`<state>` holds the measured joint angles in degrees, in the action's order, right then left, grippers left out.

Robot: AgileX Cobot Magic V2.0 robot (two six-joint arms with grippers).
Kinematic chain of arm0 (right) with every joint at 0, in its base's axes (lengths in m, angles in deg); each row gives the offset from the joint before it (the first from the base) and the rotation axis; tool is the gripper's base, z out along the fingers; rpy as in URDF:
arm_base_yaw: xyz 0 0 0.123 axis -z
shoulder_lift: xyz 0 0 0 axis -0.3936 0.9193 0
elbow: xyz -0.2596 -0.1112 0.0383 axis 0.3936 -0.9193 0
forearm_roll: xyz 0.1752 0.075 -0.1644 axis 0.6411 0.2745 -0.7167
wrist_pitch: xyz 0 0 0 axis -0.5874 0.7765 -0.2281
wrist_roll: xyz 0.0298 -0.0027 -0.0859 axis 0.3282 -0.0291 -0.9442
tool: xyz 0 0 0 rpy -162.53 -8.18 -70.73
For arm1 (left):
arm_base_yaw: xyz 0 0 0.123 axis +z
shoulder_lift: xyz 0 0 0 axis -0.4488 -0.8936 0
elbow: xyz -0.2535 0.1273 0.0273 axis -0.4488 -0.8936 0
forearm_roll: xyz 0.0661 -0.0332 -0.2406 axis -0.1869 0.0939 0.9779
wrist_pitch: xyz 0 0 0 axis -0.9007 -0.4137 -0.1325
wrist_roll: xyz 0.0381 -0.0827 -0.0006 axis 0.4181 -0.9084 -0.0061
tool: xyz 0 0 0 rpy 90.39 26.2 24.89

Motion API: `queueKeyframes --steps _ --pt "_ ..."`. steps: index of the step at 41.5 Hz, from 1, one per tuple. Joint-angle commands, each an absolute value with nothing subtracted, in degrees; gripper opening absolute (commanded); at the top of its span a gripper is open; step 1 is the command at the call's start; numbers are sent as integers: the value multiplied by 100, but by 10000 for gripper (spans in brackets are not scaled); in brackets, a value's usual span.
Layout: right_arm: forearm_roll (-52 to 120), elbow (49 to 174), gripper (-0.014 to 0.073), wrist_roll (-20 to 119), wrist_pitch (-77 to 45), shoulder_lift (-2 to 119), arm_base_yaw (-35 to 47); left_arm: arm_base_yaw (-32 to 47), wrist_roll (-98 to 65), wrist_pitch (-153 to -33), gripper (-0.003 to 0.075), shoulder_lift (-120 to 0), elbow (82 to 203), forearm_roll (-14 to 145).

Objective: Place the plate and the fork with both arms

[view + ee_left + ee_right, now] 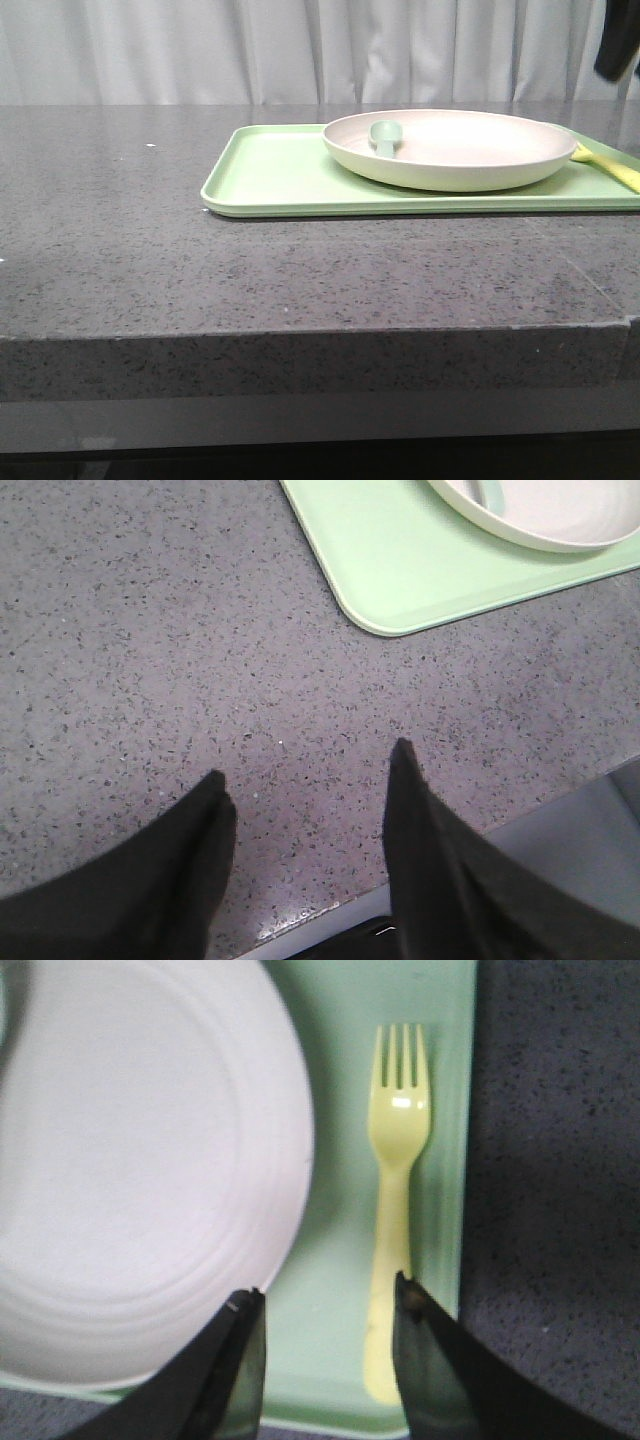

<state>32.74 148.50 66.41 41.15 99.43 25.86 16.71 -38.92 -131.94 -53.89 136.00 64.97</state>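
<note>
Grey counter [120,250] bears one tray [270,175], one plate [450,150], one fork [610,168], one spoon.

Cream-white round plate [450,150] sits upright on tray; pale yellow fork [393,1200] lies flat just beside it.

light: even, soft | glare: fork [398,1130] | right wrist: blurred

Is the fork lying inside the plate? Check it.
No, the fork lies on the green tray beside the plate, not in it.
</note>
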Motion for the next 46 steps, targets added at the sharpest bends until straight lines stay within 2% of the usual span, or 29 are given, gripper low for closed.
queueKeyframes --steps 1,12,34,46 --pt "3355 14681 339 6495 4001 9036 2359 1666 -3902 -12927 347 -5352 13758 6643" --pt "3248 13181 339 6476 3716 7188 1646 1666 -3902 -12918 347 -5352 13758 6643" --pt "2710 10714 339 6652 3355 3801 1634 1666 -3902 -12918 347 -5352 13758 6643" --pt "2710 10195 339 6652 2939 2850 1634 1666 -3902 -12918 346 -5352 13758 6542"
